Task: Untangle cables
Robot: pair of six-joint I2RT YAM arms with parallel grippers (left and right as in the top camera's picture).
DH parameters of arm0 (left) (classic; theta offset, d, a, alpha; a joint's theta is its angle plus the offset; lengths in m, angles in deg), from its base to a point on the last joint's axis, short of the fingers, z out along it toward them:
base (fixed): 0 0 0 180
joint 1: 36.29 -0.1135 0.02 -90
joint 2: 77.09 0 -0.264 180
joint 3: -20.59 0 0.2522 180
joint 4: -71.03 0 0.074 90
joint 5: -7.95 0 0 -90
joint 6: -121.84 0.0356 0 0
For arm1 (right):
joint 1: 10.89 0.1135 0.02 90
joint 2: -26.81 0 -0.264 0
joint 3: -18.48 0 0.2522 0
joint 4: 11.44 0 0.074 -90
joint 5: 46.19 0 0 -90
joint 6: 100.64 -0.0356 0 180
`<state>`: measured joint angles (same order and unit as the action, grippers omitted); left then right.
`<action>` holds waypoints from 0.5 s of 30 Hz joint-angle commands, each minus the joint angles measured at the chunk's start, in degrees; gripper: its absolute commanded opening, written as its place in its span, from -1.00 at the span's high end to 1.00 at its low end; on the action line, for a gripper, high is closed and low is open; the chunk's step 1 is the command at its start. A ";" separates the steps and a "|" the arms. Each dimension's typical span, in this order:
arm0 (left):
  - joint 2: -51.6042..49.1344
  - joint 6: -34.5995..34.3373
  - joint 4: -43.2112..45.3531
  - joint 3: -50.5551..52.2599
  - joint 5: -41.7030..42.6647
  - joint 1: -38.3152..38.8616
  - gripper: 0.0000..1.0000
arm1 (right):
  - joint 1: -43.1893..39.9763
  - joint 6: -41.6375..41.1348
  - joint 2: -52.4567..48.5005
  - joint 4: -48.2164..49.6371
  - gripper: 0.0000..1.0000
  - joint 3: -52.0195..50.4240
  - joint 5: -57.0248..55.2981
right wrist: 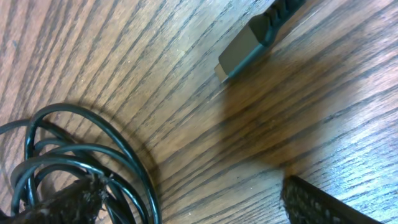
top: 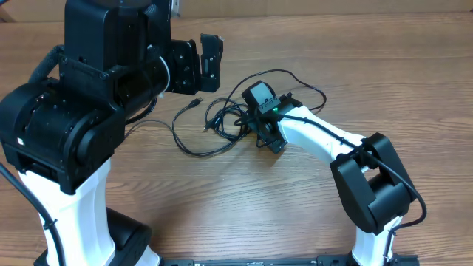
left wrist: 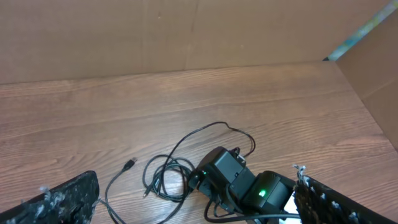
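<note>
Overhead, the cables lie as a small coil of thin black cord on the wood-grain table, one loose strand trailing left of the coil to a plug. Right of the coil, the right end effector sits low against it, likely to pick out a strand. The left end effector hangs beyond the coil, spread wide and empty, seemingly in reserve.

From the left wrist, the coil lies well below its rough, frayed fingers.

From the right wrist, jaws stand wide, gripping nothing. One fuzzy pad meets the coil's glossy strands, and a flat metal-tipped connector lies apart from the coil.
</note>
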<state>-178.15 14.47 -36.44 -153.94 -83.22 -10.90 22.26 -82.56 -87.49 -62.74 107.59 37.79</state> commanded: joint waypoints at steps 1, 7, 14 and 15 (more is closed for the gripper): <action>0.57 1.14 -0.26 -0.15 -0.92 -0.13 -1.00 | 0.00 -0.31 -2.62 -0.02 -0.72 0.83 -0.52; 0.57 1.16 -0.87 -0.15 -0.96 -0.13 -0.99 | 0.02 -0.31 -5.46 -0.04 -0.67 0.83 -0.98; 0.57 1.18 -1.29 -0.15 -0.96 -0.15 -0.99 | 0.00 -0.28 -8.33 0.61 -0.51 0.83 -1.27; 0.57 1.18 -1.42 -0.15 -1.01 -0.15 -1.00 | 0.00 -0.28 -9.05 0.85 -0.36 0.83 -1.25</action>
<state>-178.15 14.49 -37.60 -153.94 -83.24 -10.90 22.24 -82.36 -90.26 -62.08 110.36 35.91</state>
